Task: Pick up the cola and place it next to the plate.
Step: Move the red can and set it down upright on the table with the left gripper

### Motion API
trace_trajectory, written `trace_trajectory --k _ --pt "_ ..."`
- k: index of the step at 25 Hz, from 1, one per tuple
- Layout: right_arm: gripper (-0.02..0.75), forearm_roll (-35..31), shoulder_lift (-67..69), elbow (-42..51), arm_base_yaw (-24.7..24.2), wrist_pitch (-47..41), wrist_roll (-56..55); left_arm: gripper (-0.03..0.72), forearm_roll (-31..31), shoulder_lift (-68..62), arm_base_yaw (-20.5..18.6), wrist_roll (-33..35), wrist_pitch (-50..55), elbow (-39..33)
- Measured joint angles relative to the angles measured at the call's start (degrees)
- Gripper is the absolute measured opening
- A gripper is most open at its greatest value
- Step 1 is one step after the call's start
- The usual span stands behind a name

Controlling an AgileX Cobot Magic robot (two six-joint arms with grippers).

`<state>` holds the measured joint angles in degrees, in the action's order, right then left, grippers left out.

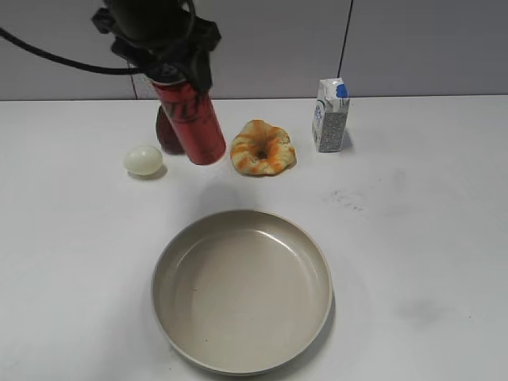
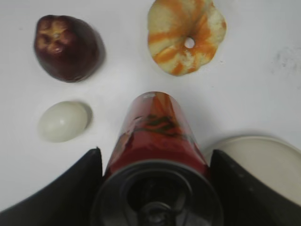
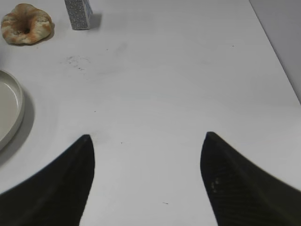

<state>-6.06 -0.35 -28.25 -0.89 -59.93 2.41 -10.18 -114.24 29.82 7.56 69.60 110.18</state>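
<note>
The plate [image 1: 242,290] sits nearest on the desk [image 1: 421,238]. Beyond it, the left end effector [image 1: 171,67] clamps the cola [image 1: 190,119], tilted, in the air between egg [image 1: 144,159] and pastry [image 1: 263,148]. The right end effector's [image 3: 146,155] fingers stand apart, holding nothing.

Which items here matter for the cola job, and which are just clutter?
Job: tall red cola can, held off the table in the left tool; wide beige round plate.

Clutter: white-and-blue carton, orange-striped ring bun, pale egg, dark red apple.
</note>
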Motion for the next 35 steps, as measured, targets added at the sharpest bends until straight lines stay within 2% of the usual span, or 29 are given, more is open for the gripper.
trace_trajectory --k 5,8,19,25,32,35 --pt "0.533 0.00 0.00 0.00 0.00 0.00 0.00 0.515 -0.58 -5.82 4.08 -0.23 0.12 2.28" --pt "0.533 0.00 0.00 0.00 0.00 0.00 0.00 0.515 -0.81 -8.23 5.20 -0.30 0.05 2.49" --pt "0.533 0.00 0.00 0.00 0.00 0.00 0.00 0.516 -1.21 -10.79 5.27 -0.30 -0.95 2.49" --pt "0.533 0.00 0.00 0.00 0.00 0.00 0.00 0.636 -1.26 -10.93 5.27 -0.30 -2.29 2.55" --pt "0.533 0.00 0.00 0.00 0.00 0.00 0.00 0.652 -1.26 -9.46 5.27 -0.30 -2.30 2.76" --pt "0.533 0.00 0.00 0.00 0.00 0.00 0.00 0.653 -1.26 -6.33 5.27 -0.30 -1.08 5.50"
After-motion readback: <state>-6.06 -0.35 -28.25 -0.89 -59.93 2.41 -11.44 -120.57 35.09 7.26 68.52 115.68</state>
